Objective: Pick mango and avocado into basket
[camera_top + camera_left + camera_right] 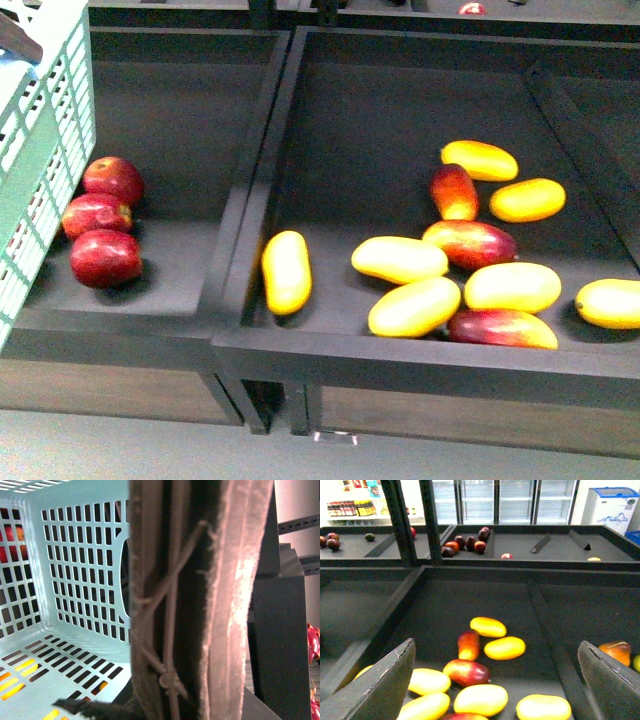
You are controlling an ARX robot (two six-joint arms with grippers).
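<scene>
three red apples (97, 215) in the left bin (170, 120); yellow mangoes (400, 259) scattered in the right bin (380, 130).

Zip-tied handle (235, 605) crosses teal basket (80, 555).

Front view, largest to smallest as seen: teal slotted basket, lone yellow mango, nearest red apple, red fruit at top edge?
1. Teal slotted plastic basket, cropped.
2. Lone yellow oval mango, nearest round red apple: too alike to rank.
3. Red fruit at top edge, farthest.

Bright overhead light, slight blur
</scene>
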